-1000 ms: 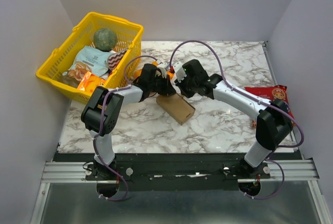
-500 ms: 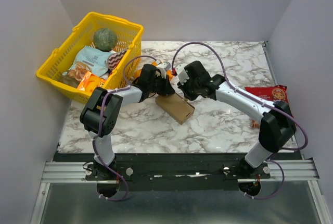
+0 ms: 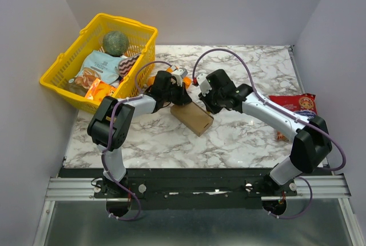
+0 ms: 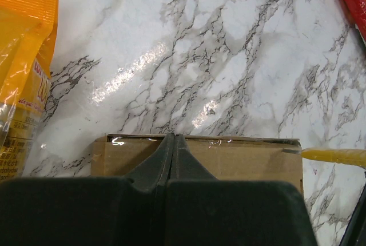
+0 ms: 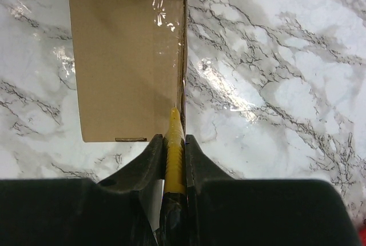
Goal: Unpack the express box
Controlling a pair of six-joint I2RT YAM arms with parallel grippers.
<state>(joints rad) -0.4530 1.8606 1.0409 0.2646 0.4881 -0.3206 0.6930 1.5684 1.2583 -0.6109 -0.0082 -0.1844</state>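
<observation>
The express box (image 3: 193, 118) is a flat brown cardboard box lying on the marble table's middle. My left gripper (image 3: 181, 100) is shut, and its fingertips (image 4: 174, 138) press down on the box's top (image 4: 246, 157) at its far-left end. My right gripper (image 5: 173, 138) is shut on a yellow ridged tool (image 5: 174, 154). The tool's tip rests against the box's long side edge (image 5: 182, 86), near the corner closest to that gripper. In the top view the right gripper (image 3: 209, 108) hovers over the box's right end.
A yellow basket (image 3: 62, 58) holding snack bags and a green ball stands at the back left. An orange snack packet (image 4: 23, 57) lies just beyond the box on the left. A red snack bag (image 3: 294, 104) lies near the table's right edge.
My right arm's elbow and wrist have shifted a little to the right. The box and my left gripper have stayed in place.
</observation>
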